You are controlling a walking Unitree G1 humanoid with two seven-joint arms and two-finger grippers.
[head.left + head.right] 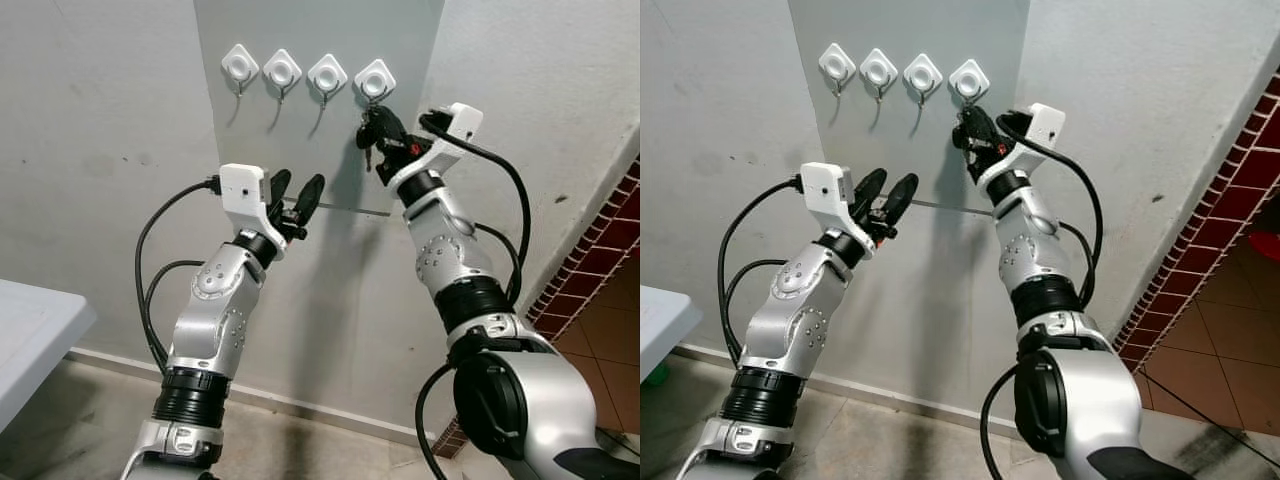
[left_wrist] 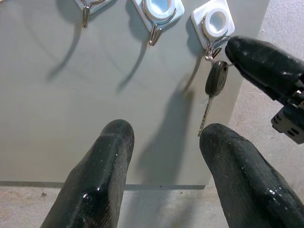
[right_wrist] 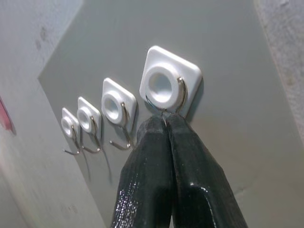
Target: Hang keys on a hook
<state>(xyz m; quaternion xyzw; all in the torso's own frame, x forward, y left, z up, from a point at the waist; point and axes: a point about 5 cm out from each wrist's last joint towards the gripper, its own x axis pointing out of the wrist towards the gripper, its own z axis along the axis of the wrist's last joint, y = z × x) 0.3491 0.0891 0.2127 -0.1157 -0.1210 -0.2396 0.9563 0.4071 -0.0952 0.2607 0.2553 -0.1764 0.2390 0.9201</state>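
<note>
Right end effector (image 1: 372,128) pinched closed on the keys (image 2: 216,85) at the rightmost hook (image 3: 166,88) of the grey wall panel (image 1: 330,250). Left wrist view reveals one key dangling below it. Left end effector (image 1: 296,198) open, lower left, holding nothing; three hooks (image 1: 282,70) bare.

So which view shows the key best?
Left wrist view: the key hangs in plain profile beside the right claw, blade down. In both eye views it is a small dark clump; the right wrist view's fingers hide it.

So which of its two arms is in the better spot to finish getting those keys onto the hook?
The right. Its pincer is shut on the keys right at the rightmost hook, while the left pincer hovers open, lower and further left.
</note>
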